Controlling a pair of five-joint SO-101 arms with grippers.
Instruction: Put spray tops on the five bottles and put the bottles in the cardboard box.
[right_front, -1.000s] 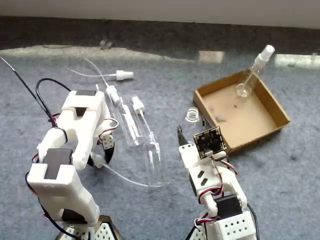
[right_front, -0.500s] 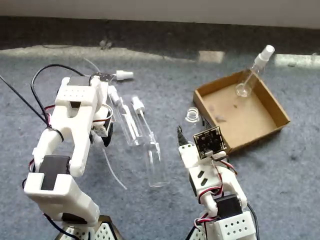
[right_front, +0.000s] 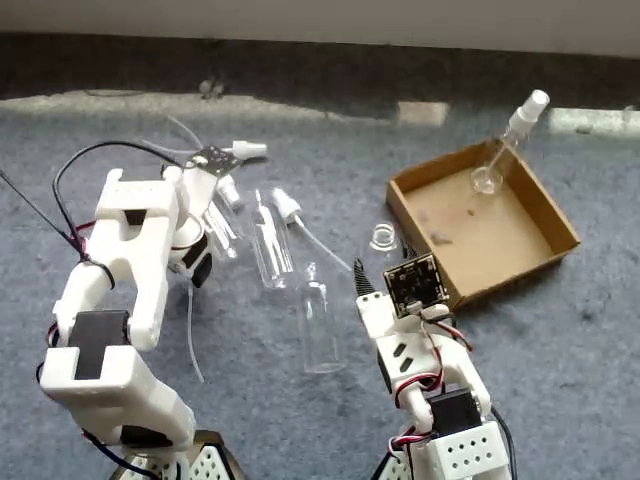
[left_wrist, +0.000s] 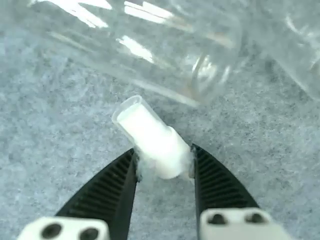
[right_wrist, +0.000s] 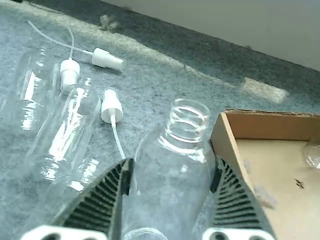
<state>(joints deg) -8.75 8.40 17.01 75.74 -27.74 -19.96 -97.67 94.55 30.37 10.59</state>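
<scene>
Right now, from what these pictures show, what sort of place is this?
Probably an indoor robot test bench. A table covered in grey felt-like cloth has a pale wall behind it. Two small arms stand there, the left gripper on a spray top, the right gripper on a bottle, beside a cardboard box.

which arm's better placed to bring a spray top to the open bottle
Left: the left gripper is shut on a spray top; the right gripper holds the open bottle.
</scene>
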